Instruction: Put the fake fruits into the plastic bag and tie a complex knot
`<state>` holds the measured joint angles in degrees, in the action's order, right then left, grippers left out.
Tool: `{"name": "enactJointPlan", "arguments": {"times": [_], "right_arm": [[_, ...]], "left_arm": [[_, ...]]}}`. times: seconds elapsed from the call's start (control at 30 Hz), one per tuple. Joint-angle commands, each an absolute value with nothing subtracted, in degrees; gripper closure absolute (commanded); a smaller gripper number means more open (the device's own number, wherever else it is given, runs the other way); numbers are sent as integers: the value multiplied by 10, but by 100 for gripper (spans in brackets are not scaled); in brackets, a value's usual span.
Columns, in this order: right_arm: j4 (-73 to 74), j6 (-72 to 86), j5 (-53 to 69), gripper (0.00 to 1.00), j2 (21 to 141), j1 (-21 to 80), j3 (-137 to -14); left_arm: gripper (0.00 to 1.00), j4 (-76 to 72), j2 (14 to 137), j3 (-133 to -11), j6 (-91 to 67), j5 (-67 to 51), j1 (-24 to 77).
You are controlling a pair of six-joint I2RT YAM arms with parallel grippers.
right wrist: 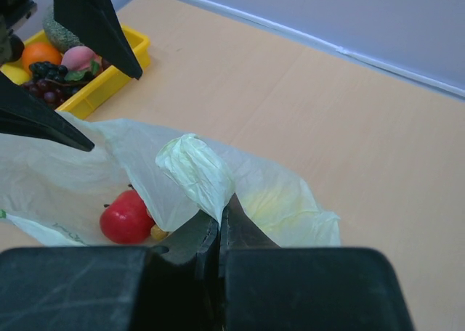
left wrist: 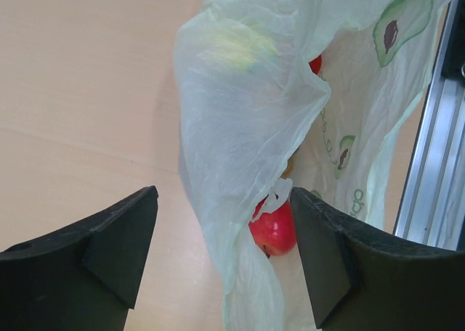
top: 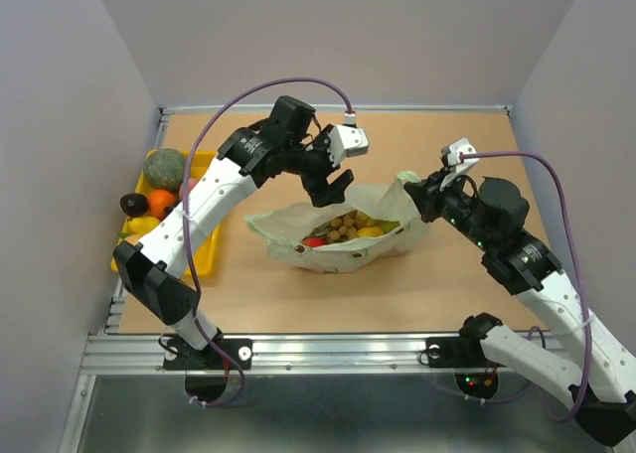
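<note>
While the top view looks straight down, the plastic bag (top: 288, 236) lies mid-table (top: 397, 294) as a crinkled, pale green, translucent heap. Its mouth gapes on a bunch of tan-brown balls (top: 346, 225) and a glossy red apple (top: 314, 241). The left gripper (top: 336, 190) hangs spread at the bag's twelve o'clock rim, and the right gripper (top: 422, 197) sits at its two o'clock corner. At nine o'clock a hard yellow tray (top: 204, 257) holds a bumpy green melon (top: 166, 168) and a smooth orange (top: 161, 203). From the left wrist, two black wedge-shaped fingers (left wrist: 120, 244) stand wide apart and grip nothing. A thin wall of bag film rises between them toward twelve o'clock, with the apple just beside the right-hand finger. Printed avocado halves (left wrist: 399, 19) with dark pits show at one o'clock; the small marks near them are too small to read. From the right wrist, the jaws are pressed together on a rolled fold of the bag, the apple at eight o'clock and purple grapes (right wrist: 43, 88) in the tray at ten o'clock.
</note>
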<state>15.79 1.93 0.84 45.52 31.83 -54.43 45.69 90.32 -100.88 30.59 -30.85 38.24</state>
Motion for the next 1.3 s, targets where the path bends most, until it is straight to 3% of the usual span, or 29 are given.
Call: {"name": "enactJointPlan", "arguments": {"times": [0.0,0.17,0.37,0.4,0.5,0.83,0.97,1.17,1.23,1.27], "right_arm": [[116,11,4,100,445,315,-529],[112,15,-19,100,450,315,-528],[112,6,-27,100,448,315,-528],[112,6,-30,100,452,315,-528],[109,6,-40,99,467,315,-533],[54,64,-127,99,552,315,-574],[47,99,-148,100,571,315,-592],[47,127,-178,100,589,315,-606],[45,131,-177,100,589,315,-600],[44,132,-176,100,590,315,-599]], "left_arm": [[14,475,929,-1004,360,-302,396],[14,487,940,-988,388,-301,396],[63,509,962,-1014,398,-319,396],[82,525,963,-1026,402,-337,396],[100,565,960,-1045,415,-383,396],[99,577,943,-1006,381,-475,413],[83,544,940,-971,355,-478,417],[47,520,953,-959,306,-519,418],[44,517,959,-956,293,-550,417],[30,504,961,-953,264,-557,417]]}}
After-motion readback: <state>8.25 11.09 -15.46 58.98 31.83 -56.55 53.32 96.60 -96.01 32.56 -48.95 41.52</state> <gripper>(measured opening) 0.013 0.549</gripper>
